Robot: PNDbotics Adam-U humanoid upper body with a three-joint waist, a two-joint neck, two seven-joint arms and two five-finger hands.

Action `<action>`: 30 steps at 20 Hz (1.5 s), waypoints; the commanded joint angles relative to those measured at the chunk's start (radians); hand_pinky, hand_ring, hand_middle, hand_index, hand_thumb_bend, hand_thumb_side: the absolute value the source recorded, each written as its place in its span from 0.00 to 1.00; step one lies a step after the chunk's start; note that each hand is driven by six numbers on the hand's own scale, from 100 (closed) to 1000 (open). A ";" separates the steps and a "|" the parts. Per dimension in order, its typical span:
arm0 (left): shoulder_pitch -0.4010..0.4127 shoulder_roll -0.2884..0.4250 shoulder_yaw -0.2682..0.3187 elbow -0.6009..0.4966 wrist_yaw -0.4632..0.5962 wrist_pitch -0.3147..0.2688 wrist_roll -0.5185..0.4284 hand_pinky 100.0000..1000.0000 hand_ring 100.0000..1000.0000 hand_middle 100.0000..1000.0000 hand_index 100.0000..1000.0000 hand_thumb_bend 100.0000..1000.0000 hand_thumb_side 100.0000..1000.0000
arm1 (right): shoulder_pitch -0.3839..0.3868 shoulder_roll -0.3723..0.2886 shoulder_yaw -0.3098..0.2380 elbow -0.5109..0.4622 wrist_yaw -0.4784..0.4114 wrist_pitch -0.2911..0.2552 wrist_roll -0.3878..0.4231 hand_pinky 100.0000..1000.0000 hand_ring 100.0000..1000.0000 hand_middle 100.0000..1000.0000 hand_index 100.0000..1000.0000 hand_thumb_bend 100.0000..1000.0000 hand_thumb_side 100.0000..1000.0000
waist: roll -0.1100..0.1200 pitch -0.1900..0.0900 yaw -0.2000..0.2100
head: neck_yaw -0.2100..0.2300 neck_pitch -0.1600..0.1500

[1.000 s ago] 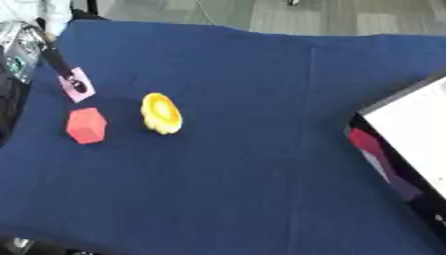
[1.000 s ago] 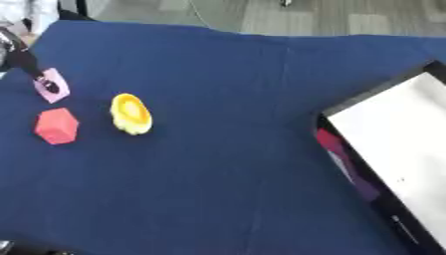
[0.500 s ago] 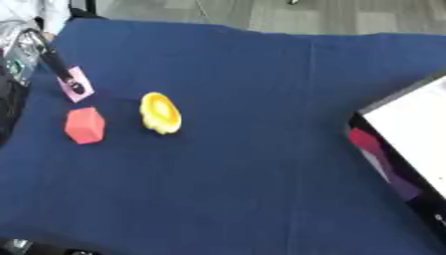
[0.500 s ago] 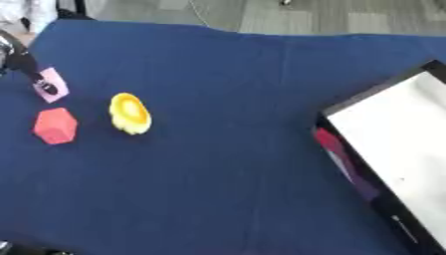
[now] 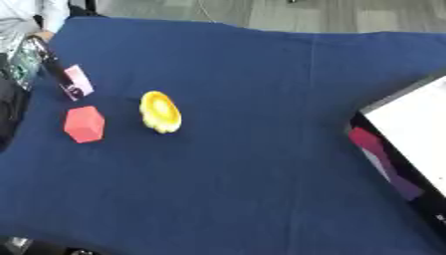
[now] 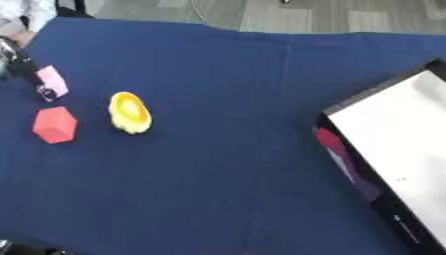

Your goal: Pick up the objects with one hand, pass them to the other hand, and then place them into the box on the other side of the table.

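Observation:
Three objects lie at the left of the blue table. A small pink block (image 5: 79, 79) lies farthest back, with a red hexagonal block (image 5: 84, 124) in front of it. A yellow ridged piece (image 5: 160, 111) lies to the right of those two. My left hand (image 5: 54, 67) comes in from the upper left edge, black and thin, and lies against the pink block's left side. It does not hold the block. The box (image 6: 376, 92) stands at the right edge, black-rimmed with a white face. My right hand shows in neither view.
Pink and purple things (image 5: 376, 151) show along the box's near-left side. A person's light sleeve (image 5: 24, 11) is at the far left corner. The blue cloth (image 5: 261, 99) between the objects and the box carries nothing.

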 commanded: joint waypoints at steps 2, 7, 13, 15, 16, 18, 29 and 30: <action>-0.013 0.021 0.006 -0.006 -0.009 0.114 -0.111 0.88 0.87 0.81 0.73 0.34 0.00 | -0.006 -0.013 -0.006 -0.007 0.008 -0.001 0.006 1.00 1.00 1.00 1.00 0.00 0.51 | -0.009 0.003 0.001 | 0.008 -0.014; -0.013 0.020 0.003 0.002 -0.018 0.115 -0.124 0.87 0.86 0.79 0.68 0.31 0.00 | -0.005 -0.010 -0.007 -0.006 0.009 -0.001 0.006 1.00 1.00 1.00 1.00 0.00 0.51 | -0.010 0.004 0.001 | 0.012 -0.011; -0.014 0.019 0.000 0.005 -0.043 0.121 -0.136 0.84 0.81 0.74 0.57 0.24 0.00 | -0.004 -0.009 -0.007 -0.005 0.009 -0.002 0.005 1.00 1.00 1.00 1.00 0.00 0.52 | -0.013 0.003 0.002 | 0.014 -0.009; -0.016 0.019 -0.002 -0.001 -0.062 0.124 -0.123 0.82 0.80 0.73 0.55 0.23 0.00 | -0.002 -0.010 -0.008 -0.005 0.008 -0.003 0.005 1.00 1.00 1.00 1.00 0.00 0.52 | -0.014 0.002 0.003 | 0.013 -0.009; -0.018 0.019 -0.001 -0.006 -0.069 0.124 -0.117 0.82 0.79 0.72 0.55 0.22 0.00 | -0.001 -0.010 -0.008 -0.006 0.008 -0.004 0.005 1.00 1.00 1.00 1.00 0.00 0.51 | -0.014 0.001 0.004 | 0.013 -0.009; -0.021 0.019 -0.003 -0.018 -0.076 0.120 -0.104 0.81 0.78 0.70 0.53 0.22 0.00 | 0.000 -0.011 -0.008 -0.006 0.007 -0.005 0.004 1.00 1.00 1.00 1.00 0.00 0.51 | -0.015 -0.001 0.005 | 0.012 -0.007; -0.029 0.030 -0.019 -0.118 -0.016 0.072 -0.054 0.79 0.76 0.66 0.50 0.15 0.00 | 0.009 -0.017 -0.009 -0.006 -0.001 -0.010 0.004 1.00 1.00 1.00 1.00 0.00 0.51 | -0.017 -0.015 0.009 | -0.006 0.000; -0.026 0.034 -0.021 -0.132 0.007 0.065 -0.052 0.78 0.76 0.66 0.50 0.14 0.00 | 0.010 -0.018 -0.009 -0.006 -0.002 -0.011 0.004 1.00 1.00 1.00 1.00 0.00 0.51 | -0.017 -0.016 0.010 | -0.007 0.000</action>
